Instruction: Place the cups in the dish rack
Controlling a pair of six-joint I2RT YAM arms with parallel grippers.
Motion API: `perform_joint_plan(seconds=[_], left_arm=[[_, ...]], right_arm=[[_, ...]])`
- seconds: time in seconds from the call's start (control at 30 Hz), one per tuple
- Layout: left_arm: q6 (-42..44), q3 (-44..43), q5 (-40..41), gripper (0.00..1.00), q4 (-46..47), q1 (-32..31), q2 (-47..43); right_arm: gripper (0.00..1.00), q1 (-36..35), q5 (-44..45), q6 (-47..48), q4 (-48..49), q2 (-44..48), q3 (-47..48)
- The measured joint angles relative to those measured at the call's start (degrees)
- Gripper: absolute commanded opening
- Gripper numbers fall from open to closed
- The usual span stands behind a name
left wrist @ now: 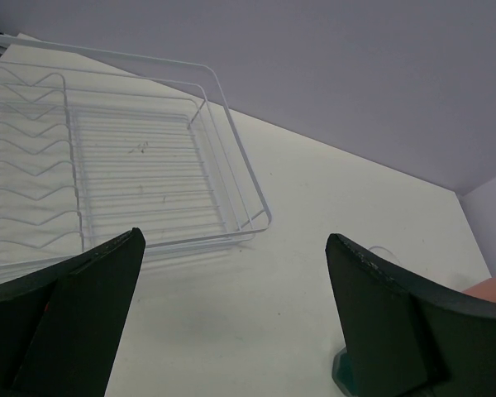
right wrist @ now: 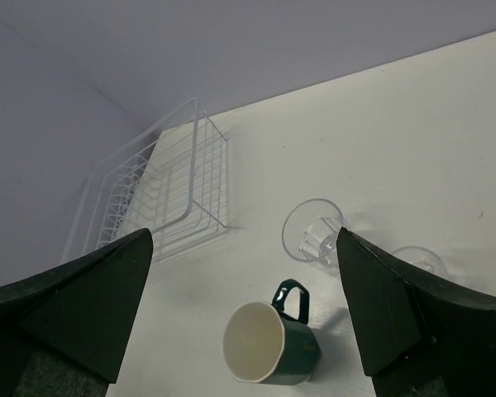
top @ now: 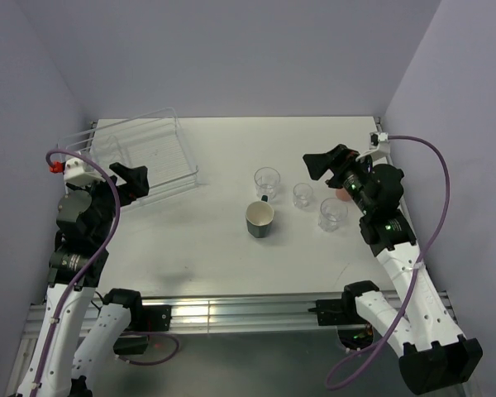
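Observation:
The dish rack (top: 186, 149) sits at the back left of the table, with no cup in it. Three clear cups (top: 267, 180) (top: 302, 194) (top: 333, 212) stand mid-table. The dark green mug (top: 260, 218) stands upright beside them, mouth up. A salmon-pink cup (top: 342, 193) shows partly behind my right gripper (top: 326, 163), which hovers open above the cups. My left gripper (top: 131, 182) is open by the rack's near corner. The right wrist view shows the mug (right wrist: 273, 343), a clear cup (right wrist: 314, 231) and the rack (right wrist: 167, 178).
Lilac walls close in the table at the back and both sides. In the left wrist view the rack (left wrist: 242, 153) lies ahead, with the mug's base (left wrist: 347, 372) and the pink cup (left wrist: 492, 289) behind the right finger. A metal rail runs along the near edge.

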State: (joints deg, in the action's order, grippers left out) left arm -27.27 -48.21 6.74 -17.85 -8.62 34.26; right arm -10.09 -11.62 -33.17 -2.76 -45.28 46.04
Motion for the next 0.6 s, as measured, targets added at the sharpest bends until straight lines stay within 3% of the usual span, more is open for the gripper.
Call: perform_joint_plan(seconds=[0.4,0.5,0.6], left_arm=[[0.0,0.0,0.0,0.99,0.0,0.0,0.1],[0.0,0.0,0.0,0.99,0.0,0.0,0.3],[0.0,0.0,0.0,0.99,-0.1,0.0,0.7]], right_arm=[[0.98,-0.4,-1.7,1.7,-2.7,-4.5,2.4],[0.93,-3.5,-0.5,3.5,-5.6,-6.8,4.0],[0.89,-10.9,3.3,5.6,-8.9,-9.6,6.6]])
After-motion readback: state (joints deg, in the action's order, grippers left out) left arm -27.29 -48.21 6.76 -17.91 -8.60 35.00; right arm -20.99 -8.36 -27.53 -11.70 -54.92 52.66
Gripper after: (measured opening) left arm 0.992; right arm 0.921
